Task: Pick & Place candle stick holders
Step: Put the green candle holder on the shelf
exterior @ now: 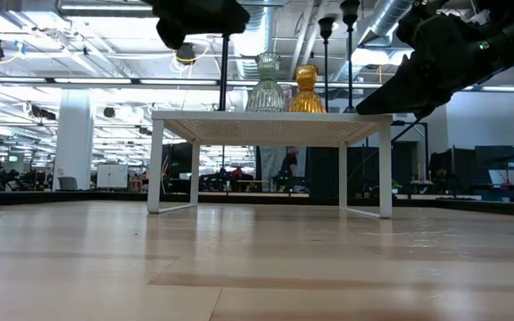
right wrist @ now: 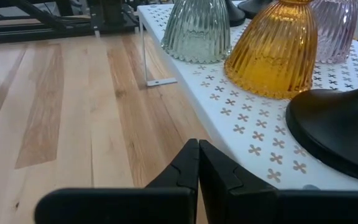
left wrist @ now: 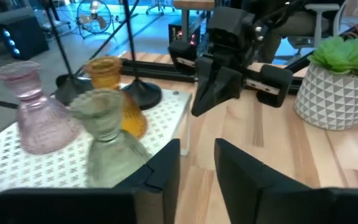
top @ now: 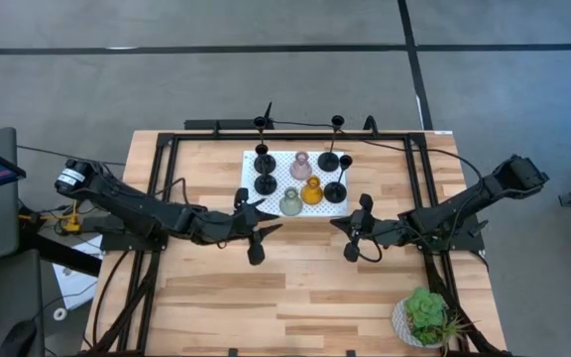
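Four black stemmed holders (top: 265, 184) and three glass ones (top: 311, 190) stand upright together.

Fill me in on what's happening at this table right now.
Neither arm holds anything. The candle stick holders, black stemmed ones and the green, amber and pink glass ones, all stand on the white perforated platform. The left hand, fingers open, hangs at the platform's near-left corner. The right hand, fingers shut, hangs at its near-right corner.

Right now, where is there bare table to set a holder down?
Bare wood lies between the left gripper, the right gripper and the potted plant. The white platform is crowded with candle stick holders.
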Motion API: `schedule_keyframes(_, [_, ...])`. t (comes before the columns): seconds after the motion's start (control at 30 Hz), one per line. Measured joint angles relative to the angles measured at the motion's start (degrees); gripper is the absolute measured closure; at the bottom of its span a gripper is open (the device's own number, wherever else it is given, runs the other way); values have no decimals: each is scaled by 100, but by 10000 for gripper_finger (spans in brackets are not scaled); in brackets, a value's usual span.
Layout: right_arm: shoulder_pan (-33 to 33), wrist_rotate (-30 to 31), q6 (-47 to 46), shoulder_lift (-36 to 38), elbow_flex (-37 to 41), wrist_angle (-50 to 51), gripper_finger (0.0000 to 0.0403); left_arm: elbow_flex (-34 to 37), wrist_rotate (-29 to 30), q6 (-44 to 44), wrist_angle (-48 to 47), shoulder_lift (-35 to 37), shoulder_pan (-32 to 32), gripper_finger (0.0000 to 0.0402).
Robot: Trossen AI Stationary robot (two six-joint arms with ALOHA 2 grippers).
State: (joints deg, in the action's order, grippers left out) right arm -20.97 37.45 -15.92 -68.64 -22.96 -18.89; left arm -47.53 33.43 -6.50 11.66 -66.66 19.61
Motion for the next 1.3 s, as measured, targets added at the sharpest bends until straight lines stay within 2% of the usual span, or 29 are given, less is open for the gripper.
schedule_keyframes(0.33, [-1,0,0,0,0,21,403,0,-6,20,1172,-735,0,395])
schedule_keyframes(0.57, [-1,0,0,0,0,21,403,-1,6,22,1959,-1324,-139,397])
schedule_keyframes(0.7, [0,0,0,0,0,23,403,-2,483,22,2036,-1552,-279,397])
schedule_keyframes(0.83, [-2,2,0,0,0,23,403,-2,851,24,2063,-1568,-382,398])
schedule_keyframes(1.3, [0,2,105,0,0,23,403,-2,882,173,2193,-1542,-922,398])
